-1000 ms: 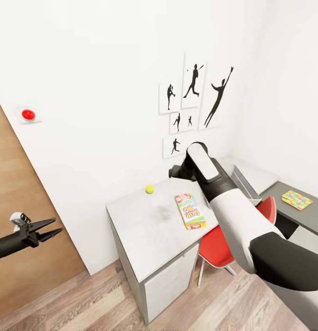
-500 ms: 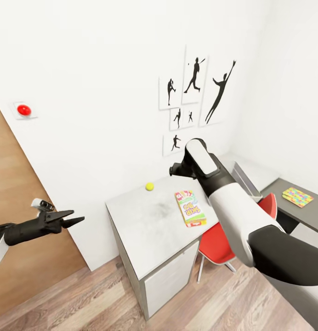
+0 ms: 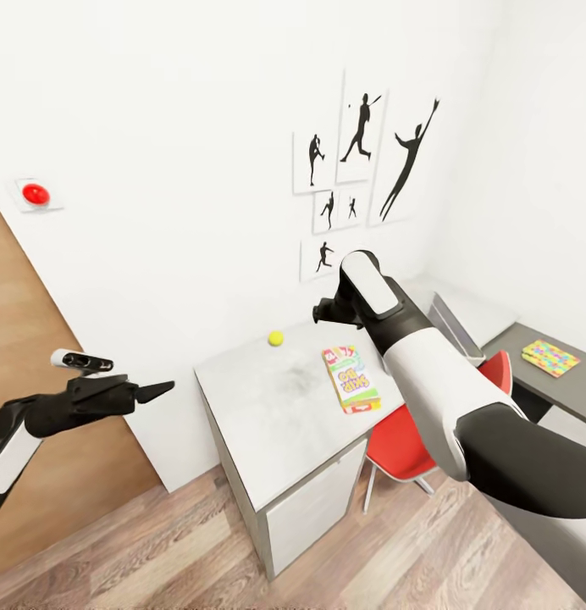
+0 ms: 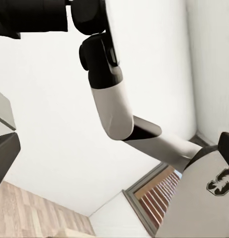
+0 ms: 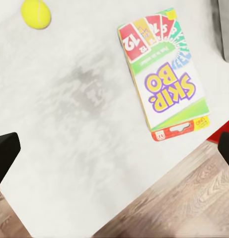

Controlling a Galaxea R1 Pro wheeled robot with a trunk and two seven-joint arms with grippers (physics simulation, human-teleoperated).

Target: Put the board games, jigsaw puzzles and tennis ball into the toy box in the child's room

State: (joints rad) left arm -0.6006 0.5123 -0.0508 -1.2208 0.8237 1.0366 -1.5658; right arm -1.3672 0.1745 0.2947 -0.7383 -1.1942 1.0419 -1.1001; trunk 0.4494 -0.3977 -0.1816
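Grey-white and mottled, the table [image 3: 268,424] top was observed against the white wall, with pale drawer fronts below. A white SKIP-BO board game [image 3: 352,379] was found lying flat near the table's front edge, just above the red chair [image 3: 403,445]. The tennis ball [image 3: 276,338] was seen resting well apart from it, close to the wall. In the right wrist view the same SKIP-BO box [image 5: 166,74] and ball [image 5: 36,13] were recorded lying on the bare tabletop, apart from each other.

The toy box [image 3: 452,326] was noted further along the table, largely hidden behind the right arm. One jigsaw puzzle [image 3: 550,357] was seen lying flat on a lower dark grey cabinet [image 3: 530,381] at the far right.

The right gripper [image 3: 325,312] was held above the table's rear part, between ball and game box; in its wrist view the two dark fingertips [image 5: 5,153] stood wide apart with nothing between them. The left gripper [image 3: 153,391] was held out in mid-air beside the wooden door [image 3: 39,398], well apart from the table, with its fingers wide open and nothing gripped.

Black silhouette sports pictures [image 3: 361,169] and a red wall button [image 3: 35,194] were noted on the wall.
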